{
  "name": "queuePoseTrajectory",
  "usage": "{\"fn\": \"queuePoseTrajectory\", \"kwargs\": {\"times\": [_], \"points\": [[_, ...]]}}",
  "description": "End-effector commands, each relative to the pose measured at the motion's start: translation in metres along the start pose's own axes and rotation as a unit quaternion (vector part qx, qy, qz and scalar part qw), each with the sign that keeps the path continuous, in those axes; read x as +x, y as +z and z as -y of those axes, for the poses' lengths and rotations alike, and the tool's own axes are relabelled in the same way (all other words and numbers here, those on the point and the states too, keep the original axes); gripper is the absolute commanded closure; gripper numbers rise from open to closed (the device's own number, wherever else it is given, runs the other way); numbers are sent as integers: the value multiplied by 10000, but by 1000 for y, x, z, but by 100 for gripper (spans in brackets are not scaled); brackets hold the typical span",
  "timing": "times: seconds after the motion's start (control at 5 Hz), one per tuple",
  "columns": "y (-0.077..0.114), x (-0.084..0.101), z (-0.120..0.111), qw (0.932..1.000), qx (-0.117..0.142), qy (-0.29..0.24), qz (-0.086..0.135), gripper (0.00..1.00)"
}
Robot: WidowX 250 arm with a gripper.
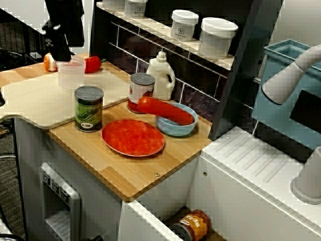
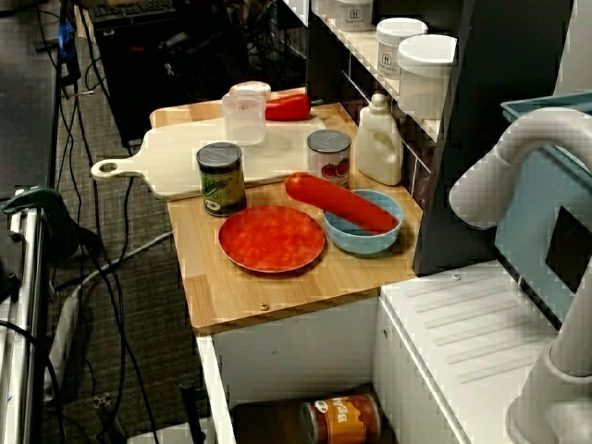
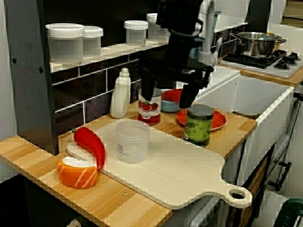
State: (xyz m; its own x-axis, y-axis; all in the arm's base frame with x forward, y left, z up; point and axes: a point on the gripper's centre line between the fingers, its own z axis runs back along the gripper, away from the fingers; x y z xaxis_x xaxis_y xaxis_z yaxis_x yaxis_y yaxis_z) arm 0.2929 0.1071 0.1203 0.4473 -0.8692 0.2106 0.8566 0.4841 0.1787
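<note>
In the view from the board's handle end, a red pepper (image 3: 91,145) lies lower left of the fingers (image 3: 147,85). The clear cup (image 3: 132,141) stands upright on the cutting board (image 3: 180,175), below them. The gripper (image 3: 164,100) hangs spread apart, with a green can (image 3: 199,124) lower right.

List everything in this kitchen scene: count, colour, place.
cutting board: 1, pale wood, on counter
cup: 1, clear, on the board
green can: 1, green label, at board's edge
bottle: 1, white, counter's back
tomato can: 1, red-white, beside bottle
plate: 1, red, counter's front
bowl: 1, blue, beside plate
sausage: 1, red, across bowl
sushi: 1, orange-white, counter's end
pepper: 1, red, beside sushi
jars: 4, white-lidded, on shelf
pot: 1, silver, on stove
orange can: 1, lying below counter
gripper: 1, black, open, above board
</note>
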Motion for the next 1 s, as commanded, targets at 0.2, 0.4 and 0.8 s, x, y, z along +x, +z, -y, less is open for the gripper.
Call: {"fn": "queuePoseTrajectory", "kwargs": {"times": [0.2, 0.4, 0.8], "points": [[-3, -25, 6, 9991, 381, -99, -138, 0], [-11, -32, 9, 9990, 388, -108, -195, 0], [-14, -38, 10, 9988, 446, -85, -197, 0]]}}
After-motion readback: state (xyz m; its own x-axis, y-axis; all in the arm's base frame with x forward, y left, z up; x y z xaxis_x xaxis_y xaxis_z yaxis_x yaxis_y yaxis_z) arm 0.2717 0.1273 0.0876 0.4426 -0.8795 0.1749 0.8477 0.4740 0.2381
